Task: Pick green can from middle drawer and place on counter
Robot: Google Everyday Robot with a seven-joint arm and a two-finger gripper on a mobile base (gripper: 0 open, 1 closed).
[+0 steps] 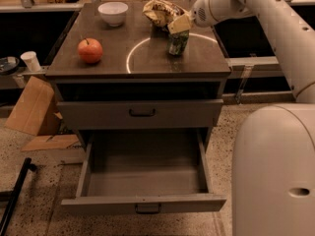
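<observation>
The green can [177, 44] stands upright on the counter [113, 58], on the right part of the thin white circle [132, 53]. My gripper [179, 26] comes in from the right on the white arm and is opening at the can's top, hiding the pull-tab. The middle drawer [142, 181] is pulled fully open below the handled drawer [141, 113]. Nothing shows inside it.
On the counter are a red apple [90, 50] at the left, a white bowl [113, 13] at the back and a crumpled snack bag [161, 12] just behind the can. Cardboard [30, 108] and a white cup [31, 61] are at the left. My white body [275, 171] fills the lower right.
</observation>
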